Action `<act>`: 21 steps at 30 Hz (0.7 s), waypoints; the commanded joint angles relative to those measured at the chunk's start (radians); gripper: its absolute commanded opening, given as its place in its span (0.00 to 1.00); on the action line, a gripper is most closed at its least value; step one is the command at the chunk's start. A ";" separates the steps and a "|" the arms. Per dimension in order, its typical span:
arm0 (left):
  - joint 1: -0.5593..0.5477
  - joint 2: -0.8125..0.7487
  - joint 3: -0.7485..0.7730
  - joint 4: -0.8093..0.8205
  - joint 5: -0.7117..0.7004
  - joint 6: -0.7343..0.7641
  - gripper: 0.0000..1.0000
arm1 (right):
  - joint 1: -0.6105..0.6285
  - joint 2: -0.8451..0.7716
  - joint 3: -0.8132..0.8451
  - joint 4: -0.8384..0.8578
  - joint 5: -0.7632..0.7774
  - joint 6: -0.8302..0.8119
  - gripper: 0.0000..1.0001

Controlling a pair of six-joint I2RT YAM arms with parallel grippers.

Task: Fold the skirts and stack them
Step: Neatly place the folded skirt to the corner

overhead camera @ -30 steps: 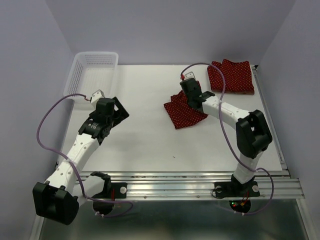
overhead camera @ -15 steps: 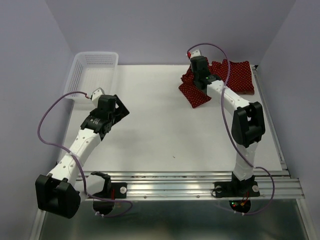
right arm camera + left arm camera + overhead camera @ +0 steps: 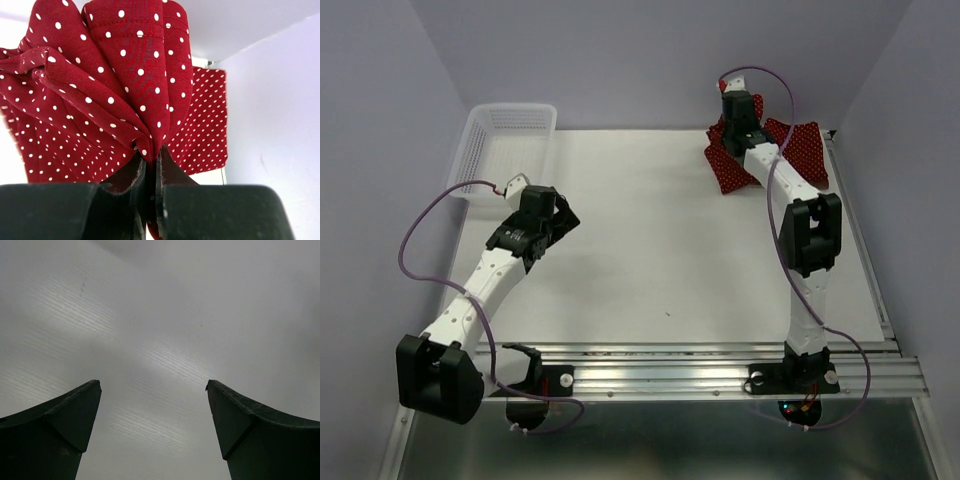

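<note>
White table top [image 3: 650,270], rectangular, enclosed by pale lavender walls [image 3: 650,60] on the left, far and right sides. Metal rail [image 3: 710,362] along the near edge, carrying both arm bases.

1. Right arm [image 3: 807,240]: white links, black joints. Reaches from its base at the near right almost straight out to the far right corner, wrist over the cloth there.

2. Left arm [image 3: 470,300]: elbow folded low at the near left, forearm running up and away to the left-middle of the table, ending short of the basket.

3. Basket [image 3: 485,150]: white plastic lattice, oblong, upright in the far left corner, open side up, its lattice floor in plain view.

4. Folded skirt [image 3: 805,150]: dark red with small white dots, lying flat in the far right corner, close to the table's right edge.

5. Held skirt [image 3: 730,172]: same dotted dark red, gathered into pleats at the pinch and spreading out from there, its lower part at the table just left of the folded skirt. Whether the two overlap cannot be told.

6. Right gripper [image 3: 150,167]: jaws drawn almost together, clamped on a gathered fold of the held skirt. The cloth fans out beyond the fingertips in the wrist view.

7. Left gripper [image 3: 152,390]: jaws spread wide, holding nothing, only bare table surface seen between them. Hovers near the basket's near end, apart from it.

8. Cables [image 3: 405,260]: purple, one looping along each arm.
</note>
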 commanded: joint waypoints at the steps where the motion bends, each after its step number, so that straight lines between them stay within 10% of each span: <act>1: 0.009 0.015 0.048 0.015 -0.024 -0.012 0.99 | -0.010 -0.008 0.112 0.056 0.046 0.047 0.01; 21: 0.010 0.095 0.062 0.081 0.010 0.002 0.99 | -0.059 0.004 0.244 0.018 0.073 0.049 0.01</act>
